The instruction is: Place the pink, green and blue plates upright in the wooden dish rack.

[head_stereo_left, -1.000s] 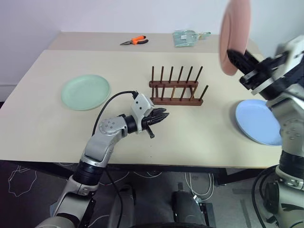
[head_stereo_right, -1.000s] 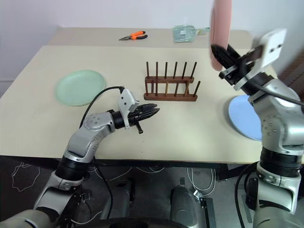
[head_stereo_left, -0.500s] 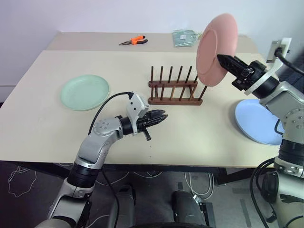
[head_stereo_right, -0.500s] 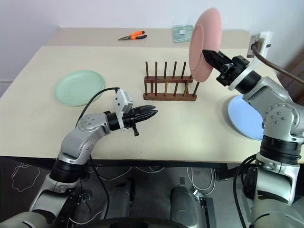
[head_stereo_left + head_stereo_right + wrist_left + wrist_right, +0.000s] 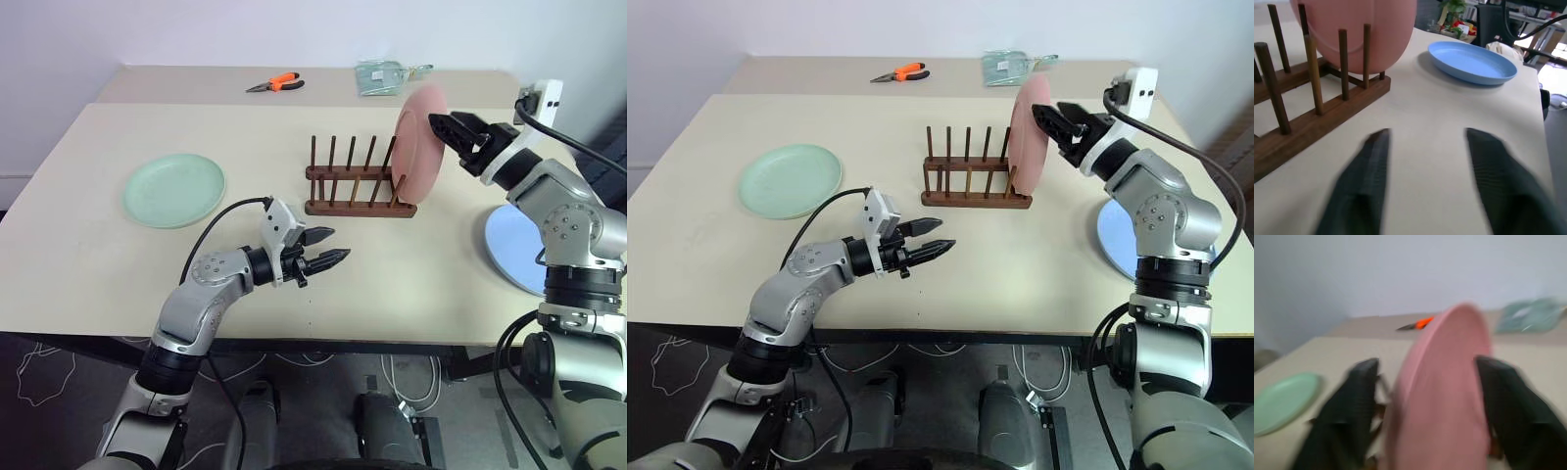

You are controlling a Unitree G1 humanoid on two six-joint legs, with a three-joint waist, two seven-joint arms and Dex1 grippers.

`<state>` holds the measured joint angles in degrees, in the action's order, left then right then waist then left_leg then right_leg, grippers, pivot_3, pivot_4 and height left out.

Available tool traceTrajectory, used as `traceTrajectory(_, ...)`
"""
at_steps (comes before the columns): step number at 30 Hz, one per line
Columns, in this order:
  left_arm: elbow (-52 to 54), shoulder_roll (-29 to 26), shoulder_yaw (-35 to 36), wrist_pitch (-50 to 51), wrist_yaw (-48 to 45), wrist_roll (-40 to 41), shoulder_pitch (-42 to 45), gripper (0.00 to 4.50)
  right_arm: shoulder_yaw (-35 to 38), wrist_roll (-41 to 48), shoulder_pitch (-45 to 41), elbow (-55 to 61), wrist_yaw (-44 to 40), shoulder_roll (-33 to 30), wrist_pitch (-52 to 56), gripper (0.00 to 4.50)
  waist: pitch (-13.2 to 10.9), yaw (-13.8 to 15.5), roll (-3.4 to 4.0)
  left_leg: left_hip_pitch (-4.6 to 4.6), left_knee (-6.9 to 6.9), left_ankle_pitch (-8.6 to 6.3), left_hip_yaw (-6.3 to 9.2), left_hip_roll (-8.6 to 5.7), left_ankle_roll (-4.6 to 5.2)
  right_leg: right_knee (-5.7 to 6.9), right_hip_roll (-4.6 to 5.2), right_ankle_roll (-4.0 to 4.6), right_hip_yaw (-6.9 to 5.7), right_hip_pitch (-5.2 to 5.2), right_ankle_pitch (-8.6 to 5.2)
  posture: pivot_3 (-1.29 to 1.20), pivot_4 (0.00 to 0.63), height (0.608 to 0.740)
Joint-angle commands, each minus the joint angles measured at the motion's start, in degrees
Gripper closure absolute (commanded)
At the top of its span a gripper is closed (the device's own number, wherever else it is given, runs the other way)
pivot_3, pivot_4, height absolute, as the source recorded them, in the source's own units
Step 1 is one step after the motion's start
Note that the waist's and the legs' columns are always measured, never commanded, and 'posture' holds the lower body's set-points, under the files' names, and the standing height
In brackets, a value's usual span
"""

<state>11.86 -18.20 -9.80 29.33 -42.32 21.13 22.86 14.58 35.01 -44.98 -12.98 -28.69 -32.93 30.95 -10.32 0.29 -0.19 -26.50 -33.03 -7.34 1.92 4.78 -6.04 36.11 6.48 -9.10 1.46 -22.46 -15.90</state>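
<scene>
One pink plate (image 5: 419, 147) stands racked between the right pincer's (image 5: 447, 130) spread, released fingers.

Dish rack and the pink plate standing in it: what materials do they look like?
Dish rack: dark brown wood, satin finish; grain shows on the rail and round pegs in the left wrist view. Pink plate: probably matte plastic; even salmon colour, soft rounded rim, no glare or glaze. Ceramic can't be ruled out.

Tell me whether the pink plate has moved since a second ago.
Yes. The pink plate has come down and leftward from high above the table's right side to stand upright at the right end of the wooden dish rack, which stayed put.
</scene>
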Motion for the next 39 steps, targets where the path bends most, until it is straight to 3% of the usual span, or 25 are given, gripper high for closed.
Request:
traceTrajectory(1,-0.34,0.47,2.56,-2.98,3.50,-1.81,1.16,0.10,2.39,-4.40,-2.26,-0.40,3.21,-0.82,-6.56,0.87,0.00,0.19,0.00,0.00,0.00,0.00,0.00,0.00,0.00,0.00,0.00,-0.01,0.00,0.01,0.01,0.00,0.150,0.740)
traceTrajectory(4,-3.70,2.04,7.06,-4.36,10.66,-3.37,2.88,0.10,4.94,-6.54,-3.03,-0.87,5.29,-2.57,-10.30,0.87,0.00,0.39,0.00,0.00,-0.03,0.00,-0.01,-0.01,0.00,-0.01,0.00,0.00,0.00,0.01,0.01,0.00,0.150,0.740)
traceTrajectory(7,-8.77,3.37,14.82,-5.62,21.96,-5.33,5.73,0.00,5.72,-4.95,-1.34,5.86,1.29,-4.44,-11.64,0.03,-0.01,0.36,0.00,-0.02,-0.04,0.00,-0.01,-0.01,0.00,-0.02,0.00,0.00,0.00,0.00,0.01,0.00,0.150,0.740)
traceTrajectory(12,-19.25,-0.19,24.47,-2.31,44.26,-14.74,11.04,0.00,-4.19,-6.26,7.20,22.59,-11.06,-9.28,-10.64,0.03,-0.01,-0.60,0.01,0.08,0.10,0.00,0.00,0.02,0.00,0.04,-0.02,-0.16,0.00,-0.02,-0.04,0.00,0.150,0.740)
traceTrajectory(16,-21.05,-0.21,34.00,2.23,53.00,-11.43,14.70,0.00,-13.65,-10.71,14.59,31.42,-16.04,-11.19,-10.61,0.03,-0.03,-0.91,-0.08,0.05,0.04,-0.01,0.00,0.01,-0.02,0.00,-0.03,-0.18,0.00,0.06,-0.04,0.00,0.150,0.740)
traceTrajectory(19,-19.60,2.55,40.54,7.45,58.69,-7.41,16.26,0.00,-17.71,-13.37,17.32,33.17,-16.02,-9.21,-11.72,0.03,-0.03,-0.47,-0.11,0.03,-0.04,0.01,0.01,-0.01,-0.05,0.01,-0.02,-0.12,0.00,0.08,-0.02,0.00,0.150,0.740)
traceTrajectory(24,-16.18,10.14,52.81,16.14,67.74,3.31,18.99,0.00,-21.35,-14.52,20.20,35.28,-14.84,-4.15,-10.98,0.03,-0.02,0.34,-0.27,0.05,-0.04,0.01,0.04,0.00,-0.06,0.02,-0.02,-0.14,-0.02,0.11,-0.01,0.00,0.150,0.740)
traceTrajectory(27,-19.66,12.07,58.67,18.25,70.63,9.53,20.81,0.00,-21.58,-15.75,20.79,35.83,-14.02,-2.90,-10.77,0.03,-0.07,0.43,-0.38,0.04,-0.04,0.01,0.04,-0.01,-0.06,0.01,-0.02,-0.14,-0.02,0.10,-0.01,0.00,0.150,0.740)
traceTrajectory(31,-21.79,12.43,61.25,16.16,72.14,13.53,22.04,1.33,-21.83,-18.25,20.73,35.70,-12.84,-2.51,-11.24,0.00,-0.06,0.49,-0.38,0.09,-0.05,0.02,0.04,-0.02,-0.08,0.01,-0.02,-0.13,-0.03,0.17,-0.01,0.00,0.150,0.740)
traceTrajectory(37,-23.33,10.72,56.90,16.03,67.42,15.89,22.66,4.46,-22.24,-20.99,19.04,32.53,-12.31,-2.83,-8.38,0.00,-0.10,0.50,-0.52,0.07,-0.05,0.03,0.04,-0.02,-0.09,0.00,-0.02,-0.12,-0.04,0.14,0.00,0.00,0.150,0.740)
traceTrajectory(39,-23.09,8.88,51.86,15.34,62.50,13.98,22.06,4.49,-22.73,-23.04,18.60,32.19,-11.38,-2.28,-9.59,0.00,-0.10,0.48,-0.53,0.07,-0.02,0.03,0.04,-0.02,-0.10,0.01,-0.03,-0.12,-0.04,0.13,0.00,0.00,0.150,0.740)
